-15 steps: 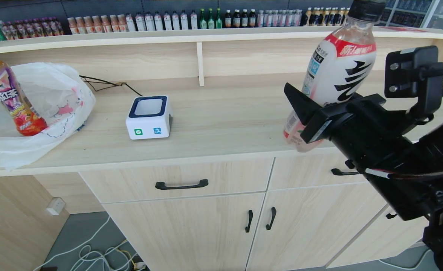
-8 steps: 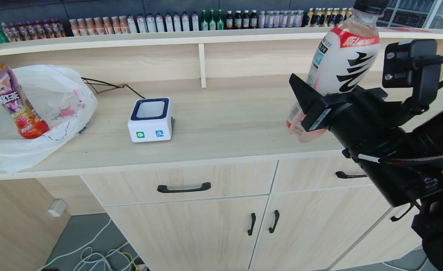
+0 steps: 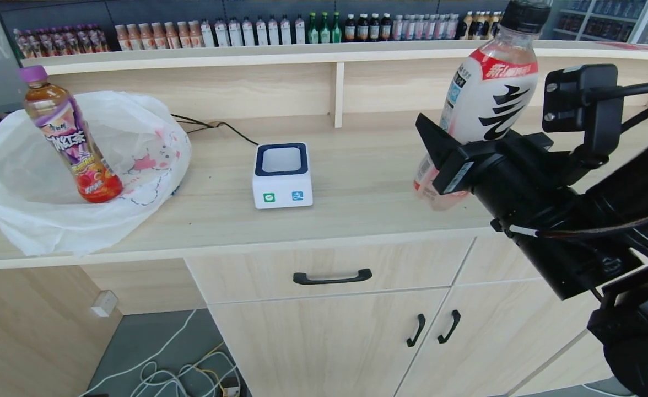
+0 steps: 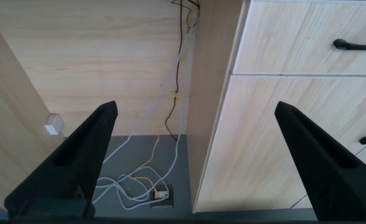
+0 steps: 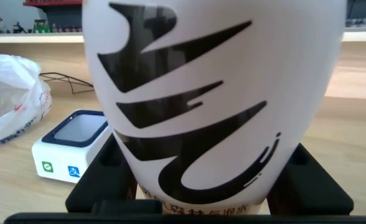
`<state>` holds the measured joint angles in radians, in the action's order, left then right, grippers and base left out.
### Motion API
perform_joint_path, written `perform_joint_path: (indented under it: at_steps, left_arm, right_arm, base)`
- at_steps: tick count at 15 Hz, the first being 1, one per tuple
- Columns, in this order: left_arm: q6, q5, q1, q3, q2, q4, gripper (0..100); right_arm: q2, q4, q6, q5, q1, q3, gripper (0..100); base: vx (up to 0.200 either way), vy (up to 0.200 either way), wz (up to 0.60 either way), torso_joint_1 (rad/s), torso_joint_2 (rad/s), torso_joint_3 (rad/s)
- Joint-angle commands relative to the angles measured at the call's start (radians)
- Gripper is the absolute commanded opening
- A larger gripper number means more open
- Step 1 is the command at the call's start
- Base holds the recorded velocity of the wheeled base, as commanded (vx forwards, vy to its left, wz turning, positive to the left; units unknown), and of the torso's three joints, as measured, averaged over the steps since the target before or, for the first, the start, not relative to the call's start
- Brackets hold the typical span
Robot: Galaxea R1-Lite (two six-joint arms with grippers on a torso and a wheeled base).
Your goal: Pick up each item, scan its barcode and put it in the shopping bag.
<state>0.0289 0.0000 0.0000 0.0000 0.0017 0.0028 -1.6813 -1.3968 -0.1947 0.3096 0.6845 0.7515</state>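
Note:
My right gripper (image 3: 467, 160) is shut on a white-labelled drink bottle (image 3: 486, 99) with a black cap, held upright above the right part of the wooden counter (image 3: 357, 182); the bottle (image 5: 214, 106) looms close in the right wrist view. The white barcode scanner (image 3: 281, 175) with a dark-rimmed window sits mid-counter, left of the held bottle, also as scanner (image 5: 71, 144). A white plastic shopping bag (image 3: 37, 204) lies open at the counter's left, with a purple-capped tea bottle (image 3: 73, 138) standing in it. My left gripper (image 4: 195, 155) hangs open below the counter, facing cabinet fronts and floor cables.
A raised shelf (image 3: 302, 52) with a divider runs along the counter's back; a row of bottles (image 3: 280, 27) lines the wall behind. A black cable (image 3: 214, 125) trails from the scanner toward the bag. Drawers and doors with black handles (image 3: 332, 275) sit below.
The whole head view has shifted, so scanner and bag appear further right. Within the view the right gripper and its bottle have drawn closer to the scanner.

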Motion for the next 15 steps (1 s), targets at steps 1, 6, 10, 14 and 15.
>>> perform_joint_path:
  at_steps: [1,6,10,14,15]
  left_arm:
    - [0.000,0.000,0.000,0.000,0.000,0.000,100]
    - [0.000,0.000,0.000,0.000,0.000,0.000,100]
    - [0.000,0.000,0.000,0.000,0.000,0.000,100]
    - [0.000,0.000,0.000,0.000,0.000,0.000,100]
    - [0.000,0.000,0.000,0.000,0.000,0.000,100]
  right_arm:
    - [0.006,0.001,-0.003,0.000,0.000,0.011,0]
    - [0.006,-0.028,-0.008,0.000,0.006,0.063,0]
    - [0.008,-0.051,-0.017,0.006,0.009,0.080,0]
    - [0.008,-0.093,-0.032,0.112,0.044,0.063,0]
    - [0.009,-0.094,-0.031,0.112,0.046,0.060,0]
  base:
    - [0.000,0.200,0.00,0.007,-0.01,0.007]
    - [0.000,0.200,0.00,0.001,0.00,-0.001]
    - [0.000,0.200,0.00,0.004,0.01,0.001]
    - [0.000,0.200,0.00,0.002,0.00,0.005]
    - [0.000,0.200,0.00,-0.007,0.00,0.002]
